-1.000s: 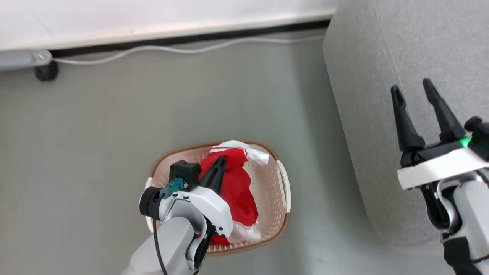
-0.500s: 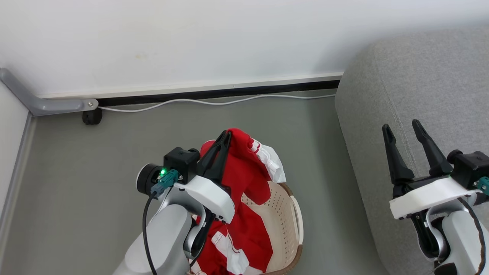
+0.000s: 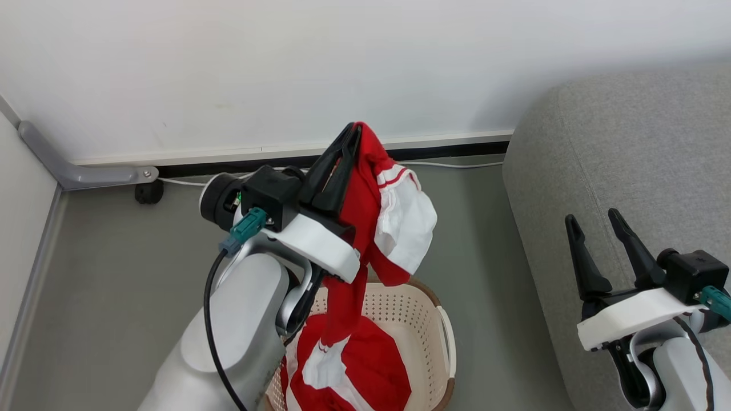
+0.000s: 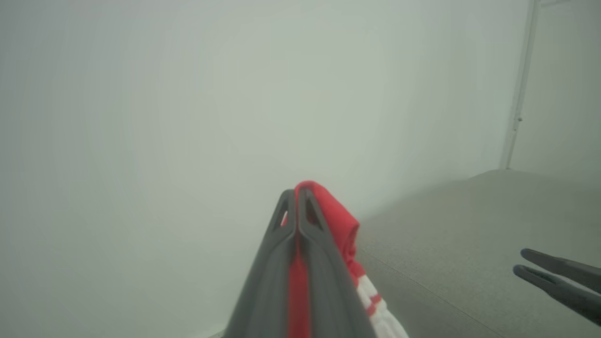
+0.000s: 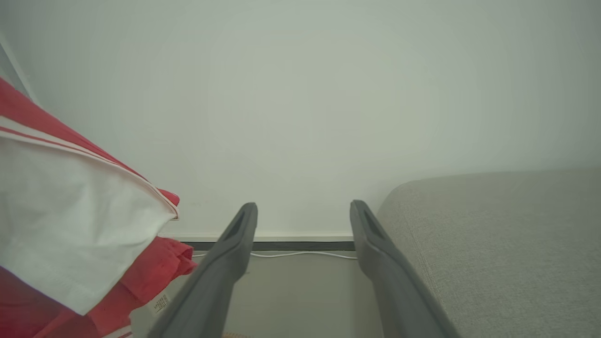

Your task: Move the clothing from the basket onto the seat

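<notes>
— What am I holding?
— My left end effector [image 3: 353,130] pinches a red garment [image 3: 400,222] above the basket [image 3: 400,302]; a second garment [image 3: 371,371] lies inside.
— And right?
— My right end effector [image 3: 591,218] gapes empty by the grey seat [image 3: 628,142]; white cable [image 3: 457,165] beyond.

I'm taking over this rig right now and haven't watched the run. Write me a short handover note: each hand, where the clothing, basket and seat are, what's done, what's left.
Left hand: shut on a red and white garment, raised above the basket; its lower end hangs into the basket.
Right hand: open, empty, by the seat.
More red and white fabric lies in the basket.
Done: one garment gripped and lifted; no clothing on the visible part of the seat.
Left: carry it right to the seat, release, then fetch what lies in the basket.
</notes>
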Motion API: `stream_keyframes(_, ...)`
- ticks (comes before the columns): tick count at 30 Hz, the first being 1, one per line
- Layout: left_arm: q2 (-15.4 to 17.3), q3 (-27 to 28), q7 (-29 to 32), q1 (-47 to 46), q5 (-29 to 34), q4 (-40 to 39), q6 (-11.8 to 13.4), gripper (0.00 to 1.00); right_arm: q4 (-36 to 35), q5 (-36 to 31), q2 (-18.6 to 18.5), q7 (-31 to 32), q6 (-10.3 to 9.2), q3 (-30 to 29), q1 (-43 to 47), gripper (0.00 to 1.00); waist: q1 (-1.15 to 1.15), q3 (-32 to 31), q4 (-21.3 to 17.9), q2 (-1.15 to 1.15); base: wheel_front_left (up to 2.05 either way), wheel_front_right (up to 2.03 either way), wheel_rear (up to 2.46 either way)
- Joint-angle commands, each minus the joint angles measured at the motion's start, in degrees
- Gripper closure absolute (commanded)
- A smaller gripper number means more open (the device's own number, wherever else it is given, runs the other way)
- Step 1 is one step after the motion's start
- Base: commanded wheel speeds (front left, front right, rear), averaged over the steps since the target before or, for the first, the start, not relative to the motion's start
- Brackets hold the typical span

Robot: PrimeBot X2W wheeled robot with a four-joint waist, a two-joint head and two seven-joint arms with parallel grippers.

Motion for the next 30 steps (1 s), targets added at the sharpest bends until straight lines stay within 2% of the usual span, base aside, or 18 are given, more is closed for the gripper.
stream_keyframes(1,0.6,2.0,-0.6,-3.5,0.4,-1.9,-0.5,1.0,-1.2,-0.6,-0.3,-0.3,0.23,0.9,-0.1,0.0,0.0,0.0,0.0,0.0,0.0,0.0,0.0)
stream_keyframes(16,0.6,1.0,-0.6,-8.1,0.1,-3.0,0.1,1.0,-2.0,-0.4,-0.4,-0.3,0.23,2.5,-0.7,0.0,0.0,0.9,-0.2,0.0,0.0,0.0,0.0)
stream_keyframes(24,0.6,-0.7,-0.6,-8.4,-0.9,-3.3,0.9,1.0,-6.3,1.7,-2.0,-0.3,0.23,11.9,-3.3,0.0,0.0,1.8,-0.2,0.0,0.0,0.0,0.0)
stream_keyframes(25,0.6,-1.0,-0.6,-8.5,-1.1,-3.4,1.1,1.0,-7.4,2.4,-2.7,-0.3,0.23,14.9,-4.4,0.0,0.0,2.0,-0.2,0.0,0.0,0.0,0.0)
stream_keyframes(26,0.6,-1.0,-0.6,-8.5,-1.1,-3.4,1.1,1.0,-7.4,2.4,-2.7,-0.3,0.23,14.9,-4.4,0.0,0.0,2.0,-0.2,0.0,0.0,0.0,0.0)
stream_keyframes(30,0.6,-1.7,-0.6,-8.7,-1.6,-3.7,1.4,1.0,-7.5,3.4,-4.3,-0.3,0.23,21.0,-6.9,0.0,0.0,2.3,0.2,0.0,0.0,0.0,0.0)
